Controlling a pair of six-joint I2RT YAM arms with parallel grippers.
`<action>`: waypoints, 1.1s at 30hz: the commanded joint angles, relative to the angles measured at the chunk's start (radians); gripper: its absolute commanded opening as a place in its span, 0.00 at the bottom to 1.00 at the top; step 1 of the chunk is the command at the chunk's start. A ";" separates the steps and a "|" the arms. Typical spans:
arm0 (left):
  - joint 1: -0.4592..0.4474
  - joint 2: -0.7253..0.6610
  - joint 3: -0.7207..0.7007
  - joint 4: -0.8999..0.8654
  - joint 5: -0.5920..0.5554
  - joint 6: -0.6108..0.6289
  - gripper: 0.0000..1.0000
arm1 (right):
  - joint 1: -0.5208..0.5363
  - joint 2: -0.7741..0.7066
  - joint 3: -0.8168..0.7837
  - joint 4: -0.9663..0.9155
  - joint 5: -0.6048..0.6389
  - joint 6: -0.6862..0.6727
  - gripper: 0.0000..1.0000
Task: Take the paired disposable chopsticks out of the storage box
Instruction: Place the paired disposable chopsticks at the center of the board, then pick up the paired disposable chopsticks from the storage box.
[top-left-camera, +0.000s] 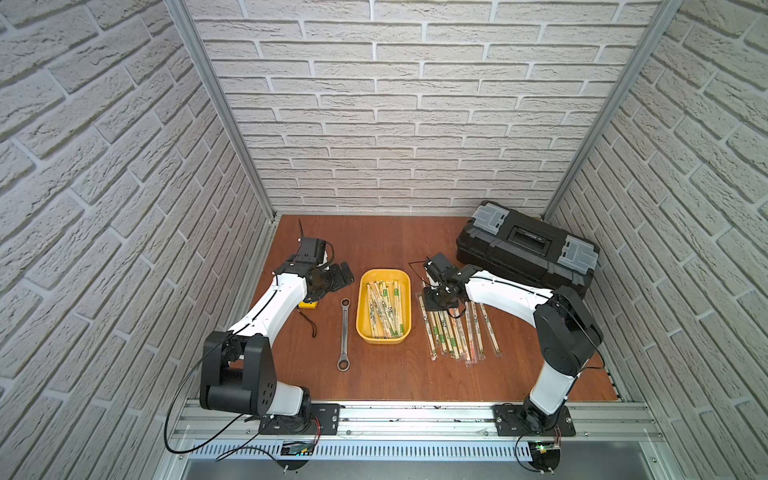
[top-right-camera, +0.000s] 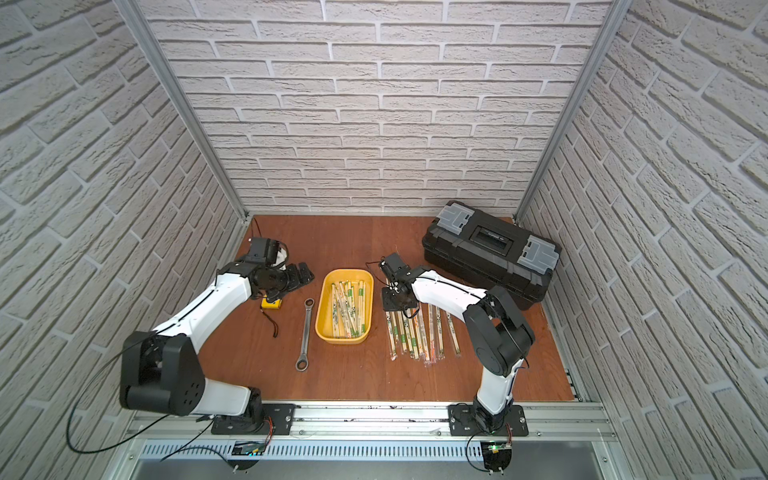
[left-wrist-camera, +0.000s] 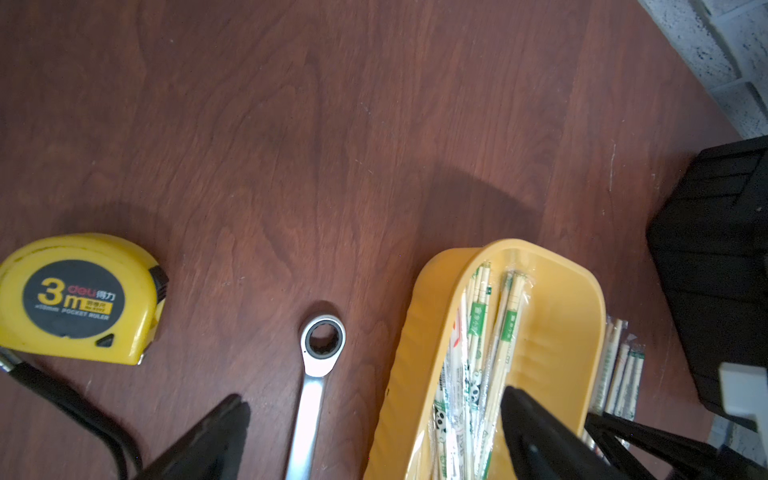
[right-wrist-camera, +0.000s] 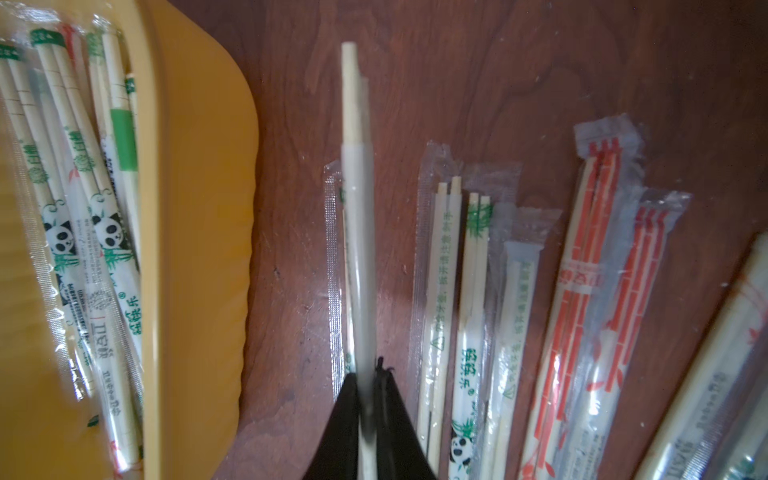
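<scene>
DOWN IT GOES: Mid-bench, the right claw (right-wrist-camera: 368, 374) pinches one sleeved chopstick pair (right-wrist-camera: 353, 208) low over the row (top-left-camera: 457, 332) already laid between the storage box (top-left-camera: 384, 339) and the bench's right edge. More paired disposable chopsticks (top-left-camera: 384, 307) wait in the box. The left claw (left-wrist-camera: 374, 395) hangs spread wide and empty toward the left edge. The pair is best set flat, parallel to its neighbours, before letting go. The red-brown wood bench (top-left-camera: 374, 374) carries a black toolbox (top-left-camera: 528, 249) at its far right corner, under white brick-pattern walls (top-left-camera: 395, 124).
</scene>
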 joint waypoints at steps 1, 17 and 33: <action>-0.005 0.003 0.011 0.007 -0.001 -0.008 0.98 | 0.007 0.015 -0.016 0.030 -0.003 0.008 0.19; -0.004 0.001 -0.010 0.018 -0.015 -0.011 0.98 | 0.031 -0.082 0.091 -0.031 -0.017 0.018 0.32; 0.022 -0.011 -0.051 0.029 -0.017 -0.012 0.98 | 0.142 0.158 0.405 -0.084 -0.067 -0.023 0.31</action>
